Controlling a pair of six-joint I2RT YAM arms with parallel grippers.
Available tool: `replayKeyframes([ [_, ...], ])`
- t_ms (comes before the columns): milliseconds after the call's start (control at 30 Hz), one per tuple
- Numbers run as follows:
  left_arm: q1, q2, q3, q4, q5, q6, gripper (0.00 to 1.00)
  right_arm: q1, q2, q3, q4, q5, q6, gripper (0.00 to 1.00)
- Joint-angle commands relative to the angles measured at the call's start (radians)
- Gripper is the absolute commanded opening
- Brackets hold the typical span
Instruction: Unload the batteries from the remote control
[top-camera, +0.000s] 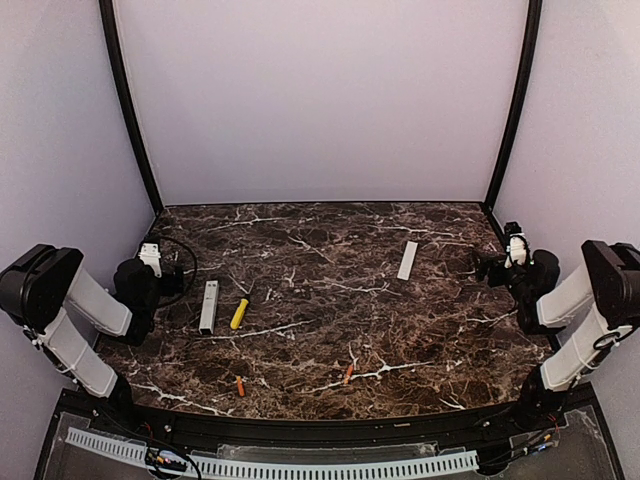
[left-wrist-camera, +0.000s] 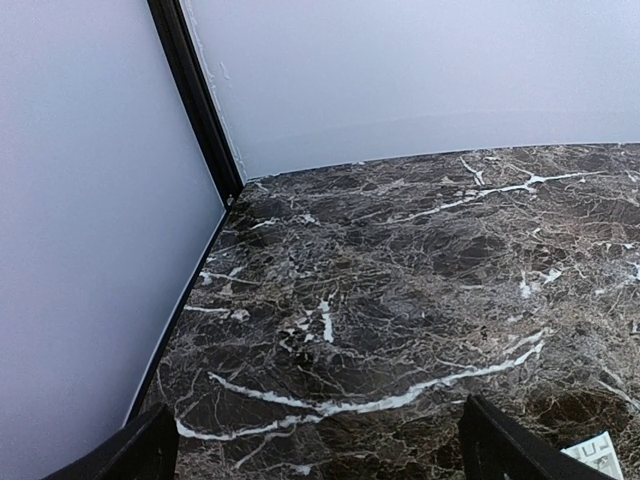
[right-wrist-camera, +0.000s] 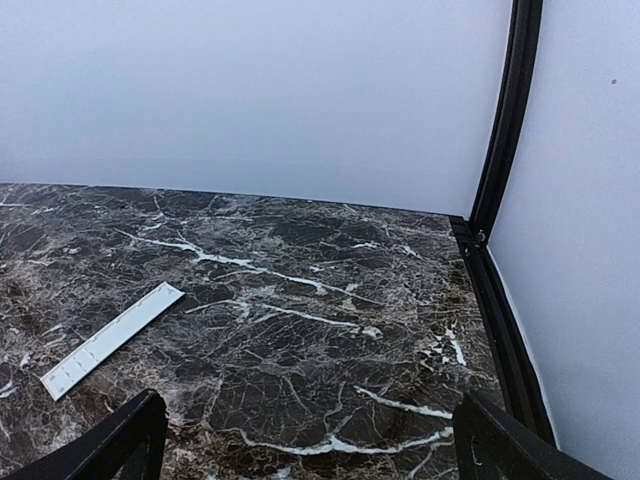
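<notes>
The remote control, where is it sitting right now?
In the top view the remote control lies on the left side of the marble table, just left of the yellow-handled tool.

2 batts (top-camera: 240, 386) loose front, remote (top-camera: 208, 306) left

Lab test booth: plain walls (top-camera: 320, 100), marble tabletop (top-camera: 400, 330).

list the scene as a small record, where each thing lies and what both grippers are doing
remote control: left part of the table, lying flat
yellow-handled tool: just right of the remote control, apart from it
batteries: both out, near the front edge, one left, one centre
cover strip: right of centre, farther back
left gripper: open, empty
right gripper: open, empty
</notes>
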Motion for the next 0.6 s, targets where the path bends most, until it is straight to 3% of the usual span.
replayKeyframes([
  [0, 0.006, -0.001, 0.003, 0.005, 0.006, -0.010, 0.99, -0.003, 0.003, 0.000, 0.032, 0.015, 0.008, 0.99],
  [567, 0.006, -0.001, 0.003, 0.005, 0.006, -0.009, 0.98, 0.009, 0.004, 0.003, 0.025, 0.026, -0.003, 0.99],
])
